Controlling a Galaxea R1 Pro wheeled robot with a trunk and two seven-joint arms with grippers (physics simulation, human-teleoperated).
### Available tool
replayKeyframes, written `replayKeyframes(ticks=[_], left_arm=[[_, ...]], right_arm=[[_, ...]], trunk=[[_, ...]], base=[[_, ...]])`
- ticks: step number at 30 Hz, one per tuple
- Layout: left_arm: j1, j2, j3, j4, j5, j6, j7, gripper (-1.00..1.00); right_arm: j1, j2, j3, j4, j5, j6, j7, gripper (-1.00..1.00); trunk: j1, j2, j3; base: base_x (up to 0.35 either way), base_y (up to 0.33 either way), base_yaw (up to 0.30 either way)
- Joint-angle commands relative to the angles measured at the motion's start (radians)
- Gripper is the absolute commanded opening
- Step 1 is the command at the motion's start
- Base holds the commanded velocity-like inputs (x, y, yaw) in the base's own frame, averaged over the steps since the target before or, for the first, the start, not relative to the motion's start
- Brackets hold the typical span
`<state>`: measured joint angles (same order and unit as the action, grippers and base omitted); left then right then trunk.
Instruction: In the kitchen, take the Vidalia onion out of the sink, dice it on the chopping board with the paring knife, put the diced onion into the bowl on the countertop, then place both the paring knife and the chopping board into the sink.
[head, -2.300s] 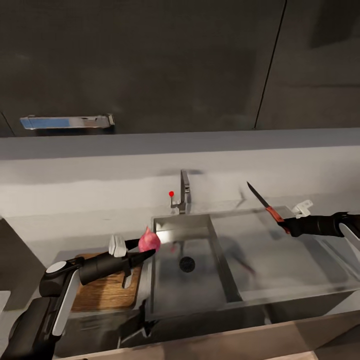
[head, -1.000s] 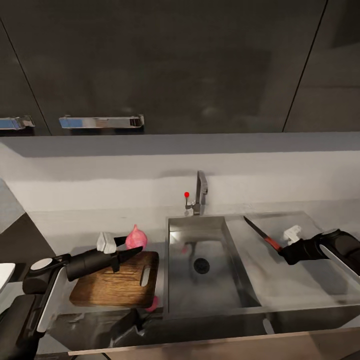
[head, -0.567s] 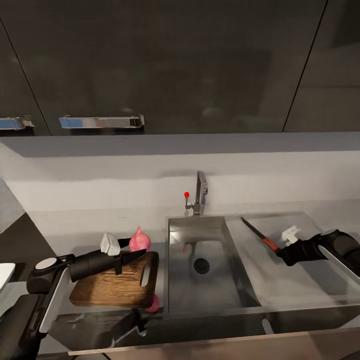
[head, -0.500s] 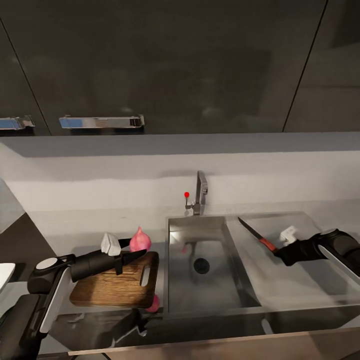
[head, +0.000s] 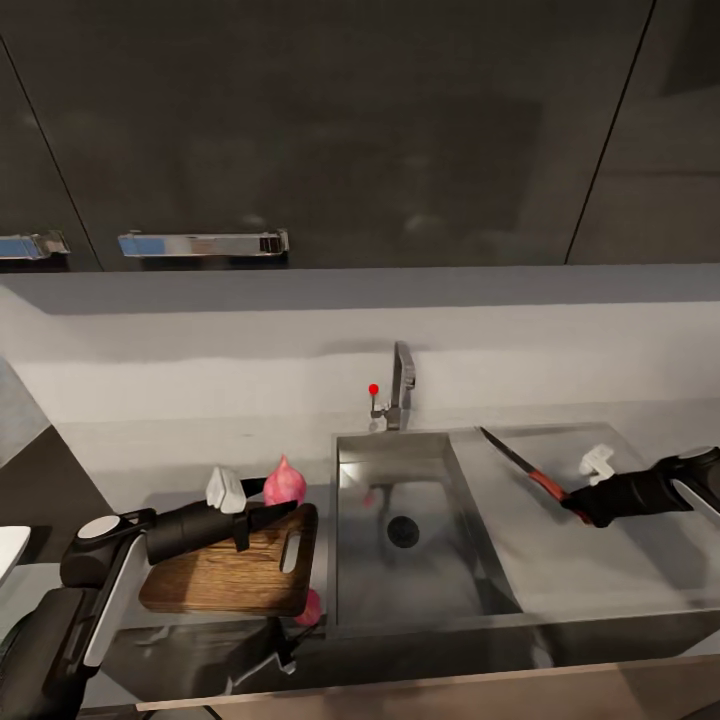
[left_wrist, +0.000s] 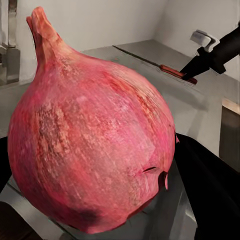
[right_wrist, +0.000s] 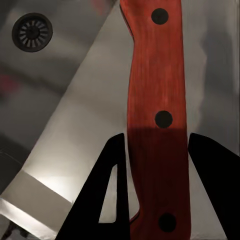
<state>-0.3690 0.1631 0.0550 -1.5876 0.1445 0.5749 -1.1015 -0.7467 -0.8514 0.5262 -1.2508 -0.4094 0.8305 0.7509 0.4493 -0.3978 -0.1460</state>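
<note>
The right gripper (head: 578, 507), at the right middle of the head view, is clamped on the red-orange handle of the paring knife (head: 520, 467). In the right wrist view the two dark fingers (right_wrist: 107, 190) press against either side of the handle (right_wrist: 157, 120), three dark rivets showing down its length. The grey blade slants up and to the left from the grip, its tip above the flat drainboard (head: 560, 560) and close to the basin's rim. Under the handle the wrist view shows the steel of the sink, with the round drain (right_wrist: 32, 31) in the upper left corner.

The left gripper (head: 285, 500), at the lower left of the head view, is closed around the Vidalia onion (head: 285, 484). It is a pink bulb with its pointed stem up, seated between the dark fingers. In the left wrist view the onion (left_wrist: 90, 135) takes up most of the frame, a dark finger (left_wrist: 210, 195) showing past its lower right side. The onion is held above the far right corner of the chopping board (head: 225, 578), near its slot handle, just left of the sink (head: 400, 530).

The board lies flat on the countertop (head: 150, 445) at the lower left. The curved tap (head: 400, 385) with its red dot stands behind the basin at centre. At the far left edge a sliver of the white bowl (head: 8, 545) shows.
</note>
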Motion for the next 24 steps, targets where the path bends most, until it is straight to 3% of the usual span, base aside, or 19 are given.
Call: replayKeyframes(ticks=[1,8,14,24], left_arm=[[-0.001,0.0,-0.002,0.0,0.004,0.008,-0.002,-1.0],[-0.001,0.0,-0.019,0.0,0.004,0.004,-0.003,-1.0],[-0.001,0.0,-0.036,0.0,0.004,0.004,-0.003,-1.0],[-0.001,0.0,-0.044,0.0,0.004,0.003,-0.003,-1.0]], right_arm=[[-0.002,-0.007,0.003,0.0,-0.005,-0.004,0.011,-1.0],[-0.002,-0.057,0.006,-0.001,-0.005,-0.171,0.11,-1.0],[-0.002,-0.061,0.006,0.0,-0.004,-0.18,0.113,-1.0],[-0.002,-0.061,0.006,0.001,-0.003,-0.182,0.11,-1.0]], trunk=[[0.001,-0.002,-0.002],[0.001,-0.002,-0.002],[0.001,-0.002,-0.002],[0.001,-0.002,-0.002]], base=[[0.0,0.0,0.0],[0.0,0.0,0.0],[-0.022,0.078,0.0],[-0.077,0.277,0.0]])
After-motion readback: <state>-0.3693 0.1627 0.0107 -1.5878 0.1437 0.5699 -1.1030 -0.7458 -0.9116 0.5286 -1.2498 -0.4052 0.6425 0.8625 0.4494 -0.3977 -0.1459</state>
